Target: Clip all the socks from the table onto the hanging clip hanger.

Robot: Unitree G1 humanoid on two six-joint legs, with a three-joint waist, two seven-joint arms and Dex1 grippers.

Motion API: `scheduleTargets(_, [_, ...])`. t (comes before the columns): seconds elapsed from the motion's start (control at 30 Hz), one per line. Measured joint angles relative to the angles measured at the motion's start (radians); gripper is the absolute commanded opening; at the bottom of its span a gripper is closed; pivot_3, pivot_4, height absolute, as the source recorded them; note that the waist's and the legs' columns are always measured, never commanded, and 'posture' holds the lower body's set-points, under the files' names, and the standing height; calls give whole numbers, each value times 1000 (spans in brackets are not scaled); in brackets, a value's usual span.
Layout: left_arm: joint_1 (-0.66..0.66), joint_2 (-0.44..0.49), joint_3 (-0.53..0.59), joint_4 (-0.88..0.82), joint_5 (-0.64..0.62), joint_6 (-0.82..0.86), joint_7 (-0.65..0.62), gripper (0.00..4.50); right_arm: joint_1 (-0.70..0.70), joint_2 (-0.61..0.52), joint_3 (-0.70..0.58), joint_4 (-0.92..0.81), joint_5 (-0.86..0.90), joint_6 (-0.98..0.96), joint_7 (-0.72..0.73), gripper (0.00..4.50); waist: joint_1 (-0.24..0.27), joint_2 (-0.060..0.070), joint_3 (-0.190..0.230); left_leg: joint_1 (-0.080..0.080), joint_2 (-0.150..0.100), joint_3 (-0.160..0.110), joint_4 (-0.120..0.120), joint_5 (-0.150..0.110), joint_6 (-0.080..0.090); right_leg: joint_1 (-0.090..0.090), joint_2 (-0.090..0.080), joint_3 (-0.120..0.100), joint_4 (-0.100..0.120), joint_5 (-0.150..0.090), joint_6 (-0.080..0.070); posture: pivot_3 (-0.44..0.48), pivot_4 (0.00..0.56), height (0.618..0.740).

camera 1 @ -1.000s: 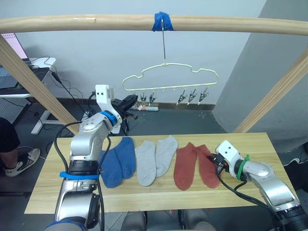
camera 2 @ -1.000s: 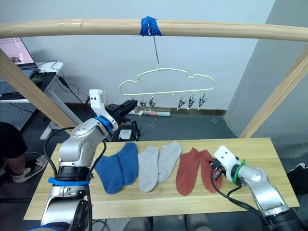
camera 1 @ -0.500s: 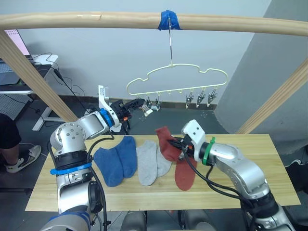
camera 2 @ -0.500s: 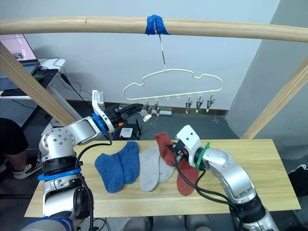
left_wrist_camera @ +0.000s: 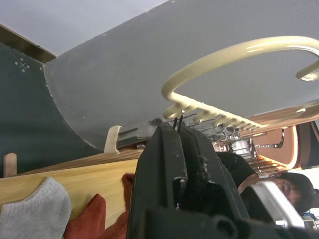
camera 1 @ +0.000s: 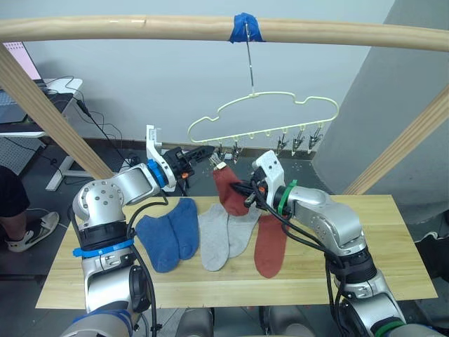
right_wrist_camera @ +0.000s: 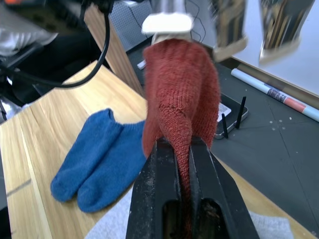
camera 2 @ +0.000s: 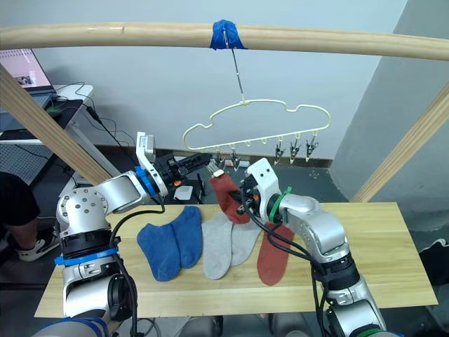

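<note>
Overhead runs a round wooden rail (camera 1: 140,28), and from its blue tape (camera 1: 246,27) hangs the clip hanger (camera 1: 266,119), its row of silver clips dangling just above and behind the pale plank table (camera 1: 393,246).

On the table lie five socks: the two blue socks (camera 1: 167,233), the two grey socks (camera 1: 221,235) and one red sock (camera 1: 270,246). The sixth, a raised red sock (camera 1: 228,191), is up in the air, pinched tight around its middle between the fingers of the right gripper (right_wrist_camera: 183,149). Its long axis stands roughly upright, the upper end pointing up at the leftmost clips (camera 1: 226,149) and sitting just below them, near enough that I cannot tell whether they touch.

From the other side the left gripper (camera 1: 205,152) reaches in at clip height, its fingers closed narrow around one of those clips in the left wrist view. So the sock lies just below and to the right of that hand, and the right arm need only lift it slightly higher, I judge, to feed the edge into the clip.
</note>
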Motion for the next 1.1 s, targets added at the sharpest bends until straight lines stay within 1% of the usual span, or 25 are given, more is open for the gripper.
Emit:
scheduleTargets(0.3, [7, 0, -6, -6, 0, -2, -13, 0, -48, 10, -9, 44, 33, 13, 2, 48, -2, 0, 0, 0, 0, 0, 0, 0, 0, -1, 0, 0, 0, 0, 0, -61, 180, 740])
scheduleTargets(0.47, [30, 14, -43, -29, 17, -49, -47, 0, -73, 8, -17, 68, 34, 12, 2, 48, -1, 0, 0, 0, 0, 0, 0, 0, 0, -1, 0, 0, 0, 0, 0, -56, 175, 740])
scheduleTargets(0.6, [41, 21, -59, -48, 25, -101, -71, 1118, -76, 9, -19, 81, 34, 9, 2, 0, -1, 0, 0, -1, 0, 1, 0, 0, 0, -1, 0, 0, 0, 0, 0, -48, 171, 740])
scheduleTargets(0.63, [41, 21, -58, -50, 22, -112, -75, 1539, -78, 10, -19, 85, 34, 4, 2, 0, -1, 0, 0, 0, 0, 1, 0, 0, 0, -1, 0, 1, 0, 0, 0, -46, 170, 740])
scheduleTargets(0.67, [41, 21, -58, -50, 20, -114, -77, 1736, -80, 10, -19, 86, 33, 1, 2, 0, -1, 0, 0, 0, 0, 1, 0, 0, 0, -1, 0, 0, 0, 0, 0, -46, 170, 740])
scheduleTargets(0.73, [41, 21, -58, -50, 16, -115, -82, 2311, -82, 16, -19, 89, 33, -3, 2, 0, -1, 0, 0, 0, 0, 1, 0, 0, 0, -1, 0, 0, 0, 0, 0, -42, 169, 740])
scheduleTargets(0.87, [42, 32, -57, -52, 6, -112, -86, 3539, -83, 24, -17, 97, 33, -8, 0, 0, -1, 0, 0, 0, 0, 1, 0, 0, 0, -1, 0, 0, 0, 0, 0, -37, 166, 740])
scheduleTargets(0.93, [54, 52, -56, -73, -6, -104, -88, 4153, -83, 34, -15, 98, 33, -10, -1, 0, -1, 0, 0, 0, 0, 1, 0, 0, 0, -1, 0, 1, 0, 0, 0, -32, 167, 740])
scheduleTargets(0.97, [60, 61, -56, -83, -11, -101, -89, 4375, -83, 38, -15, 99, 33, -12, -1, 0, -1, 0, 0, 0, 0, 1, 0, 0, 0, -1, 0, 1, 0, 0, 0, -28, 165, 740])
scheduleTargets(1.0, [67, 78, -56, -96, -24, -91, -91, 4448, -83, 43, -11, 102, 32, -18, -4, 0, -1, 0, 0, 0, 0, 1, 0, 0, 0, -2, 0, 1, 0, 0, 0, -28, 165, 740])
scheduleTargets(1.1, [86, 110, -57, -122, -26, -86, -104, 4448, -85, 67, 7, 120, 31, -31, -10, 0, -3, 0, 0, 0, 1, 1, -1, 0, 0, -2, 0, 1, 1, 0, 0, -28, 165, 740])
